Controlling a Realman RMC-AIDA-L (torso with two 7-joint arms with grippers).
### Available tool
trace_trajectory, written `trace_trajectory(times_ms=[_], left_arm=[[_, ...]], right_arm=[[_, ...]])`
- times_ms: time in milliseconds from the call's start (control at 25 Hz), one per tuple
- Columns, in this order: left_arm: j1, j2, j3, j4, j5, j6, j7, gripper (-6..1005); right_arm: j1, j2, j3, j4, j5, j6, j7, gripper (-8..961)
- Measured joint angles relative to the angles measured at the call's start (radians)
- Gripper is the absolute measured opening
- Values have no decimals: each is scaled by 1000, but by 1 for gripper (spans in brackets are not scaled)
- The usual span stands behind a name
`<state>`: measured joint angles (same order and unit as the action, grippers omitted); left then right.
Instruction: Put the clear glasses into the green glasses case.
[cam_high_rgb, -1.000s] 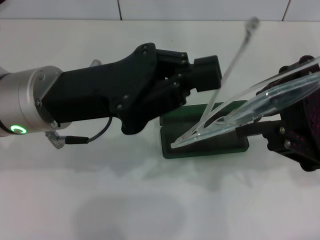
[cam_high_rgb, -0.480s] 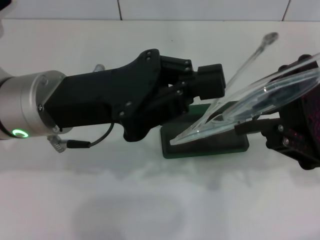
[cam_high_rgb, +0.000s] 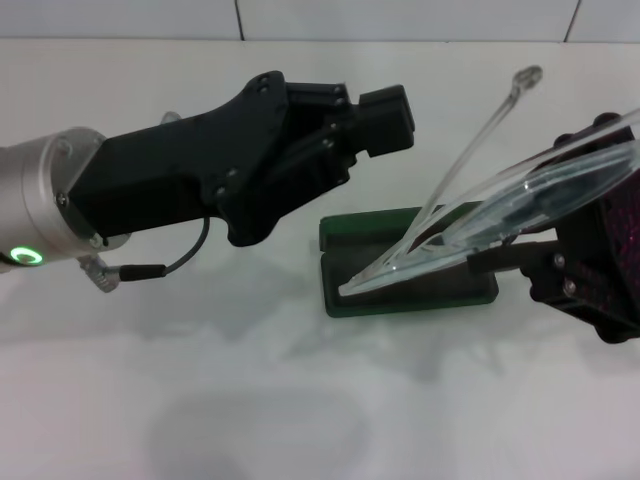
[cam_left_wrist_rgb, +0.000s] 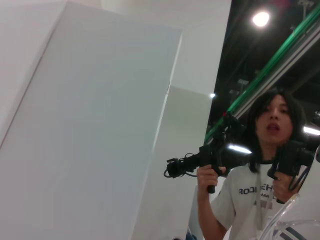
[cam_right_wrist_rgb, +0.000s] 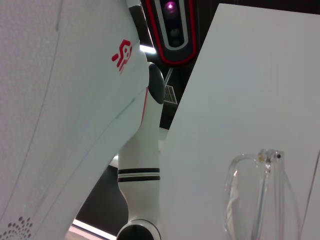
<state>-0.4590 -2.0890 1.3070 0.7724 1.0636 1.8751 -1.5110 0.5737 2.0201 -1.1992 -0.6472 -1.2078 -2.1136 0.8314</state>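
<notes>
Head view shows the glasses (cam_high_rgb: 520, 205) held in the right end effector (cam_high_rgb: 585, 265), tilted above the open case (cam_high_rgb: 400, 268), which lies on the white bench (cam_high_rgb: 300, 400). One clear arm (cam_high_rgb: 480, 135) sticks up and away. The glasses hang over the case, not yet in it. The left end effector (cam_high_rgb: 385, 115) hovers just behind and to the left of the case, touching nothing; whether its fingers are spread cannot be told. The carrying step looks done and the placing step is in hand. Next, the raised arm probably needs folding, then the glasses must be levelled and lowered into the tray.
</notes>
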Motion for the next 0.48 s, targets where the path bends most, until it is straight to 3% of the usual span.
trace_trajectory(times_ms=[480], left_arm=[[-13,-3,74,12,-30,0,0,57]], right_arm=[[-1,2,-3,18,0,1,0,63]])
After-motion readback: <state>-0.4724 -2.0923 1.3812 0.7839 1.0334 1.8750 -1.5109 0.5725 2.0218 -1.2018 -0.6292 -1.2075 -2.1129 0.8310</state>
